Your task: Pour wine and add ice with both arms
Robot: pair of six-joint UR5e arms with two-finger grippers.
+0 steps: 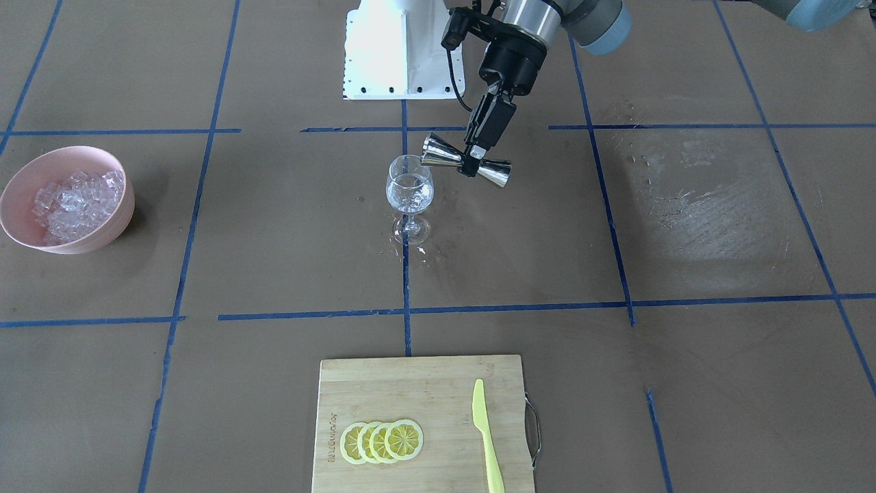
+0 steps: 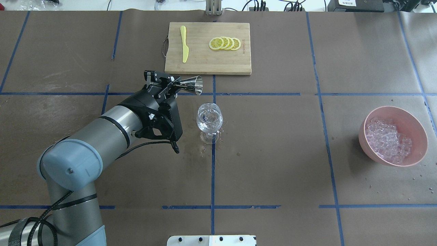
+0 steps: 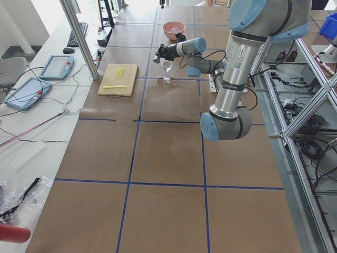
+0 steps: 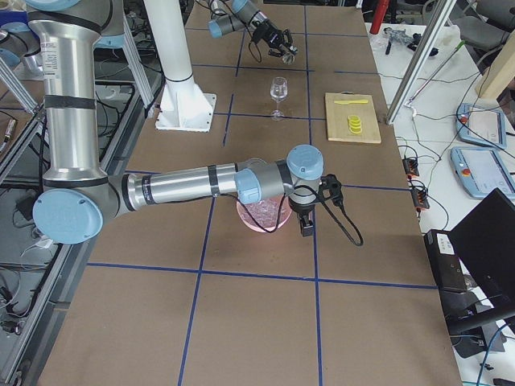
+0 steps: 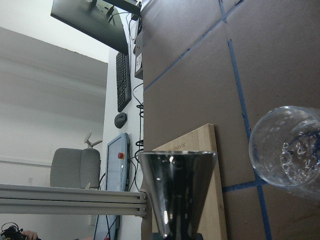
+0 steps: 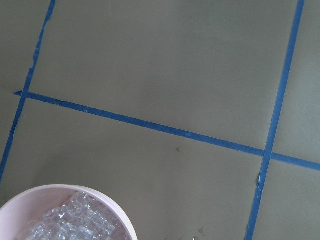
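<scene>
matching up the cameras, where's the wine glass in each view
front-facing: wine glass centre, on a tape line
overhead: glass centre
exterior left: glass far, upper middle
exterior right: glass upper middle
left wrist: glass right edge
right wrist: not in it
landmark: cutting board, near it except right wrist

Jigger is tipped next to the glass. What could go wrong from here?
The left end effector holds the jigger close by the wine glass rim; a retreat sweep might clip and topple it. Wet splashes round the foot suggest spillage; further pouring may also miss.
</scene>
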